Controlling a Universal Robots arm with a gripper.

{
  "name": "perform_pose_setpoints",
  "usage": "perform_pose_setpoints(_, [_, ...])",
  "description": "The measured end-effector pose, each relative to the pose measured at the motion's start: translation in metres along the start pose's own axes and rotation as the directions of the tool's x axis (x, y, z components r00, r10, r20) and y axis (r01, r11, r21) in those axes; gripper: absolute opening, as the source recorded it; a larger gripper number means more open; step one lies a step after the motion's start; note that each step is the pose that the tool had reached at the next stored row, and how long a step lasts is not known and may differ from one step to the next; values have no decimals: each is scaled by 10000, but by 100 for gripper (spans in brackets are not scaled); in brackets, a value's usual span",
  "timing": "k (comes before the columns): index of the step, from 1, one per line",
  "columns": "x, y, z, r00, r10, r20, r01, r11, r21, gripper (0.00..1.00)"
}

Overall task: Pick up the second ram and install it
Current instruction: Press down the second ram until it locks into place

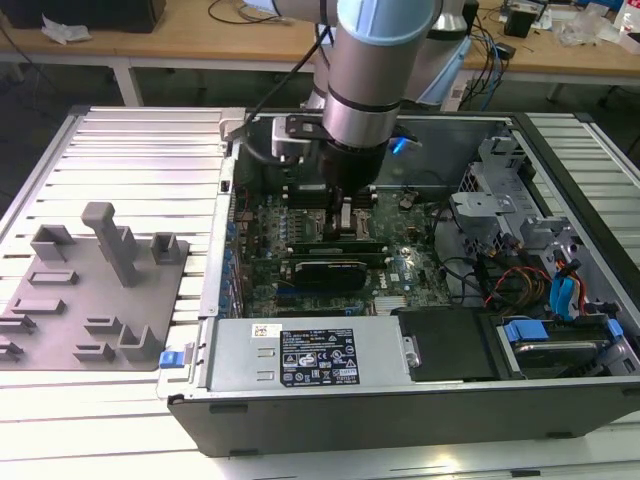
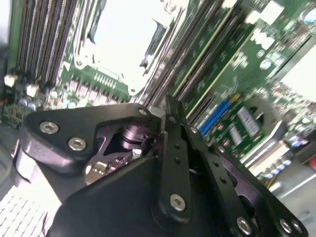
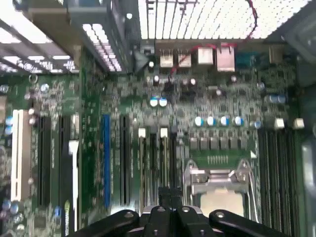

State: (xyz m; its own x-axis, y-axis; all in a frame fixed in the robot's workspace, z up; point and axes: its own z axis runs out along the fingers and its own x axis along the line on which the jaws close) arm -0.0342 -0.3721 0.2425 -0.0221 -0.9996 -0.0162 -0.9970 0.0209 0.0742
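You have the black two-fingered gripper [image 1: 345,212] low inside the open black computer case [image 1: 400,400], over the green motherboard [image 1: 400,265] at its long black memory slots [image 3: 148,168]. The pincer is together, but whether it is clamped on something, I cannot tell from these views.

A thin green circuit-board stick with dark chips [image 1: 330,244] stands on edge in the slots inside the case, just beside the gripper. I judge it may be the second ram, already brought to its slot, but whether it is fully pressed in I cannot tell, so the seating is probably what is left.

The grey plastic fixture plate with upright blocks [image 1: 100,290] lies outside the case, on the exterior view's left. The case rests on a ribbed pale metal table [image 1: 120,170]. Behind the case stand wooden benches [image 1: 200,40] with cables.
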Motion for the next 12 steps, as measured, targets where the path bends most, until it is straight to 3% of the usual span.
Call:
perform_pose_setpoints(4, [-10,-10,-371,10000,1,0,-1,10000,0,11])
perform_pose_setpoints(7, [-11,-3,-472,10000,0,0,0,10000,0,11])
perform_pose_setpoints(12, [-11,-2,-481,10000,-1,0,1,10000,1,11])
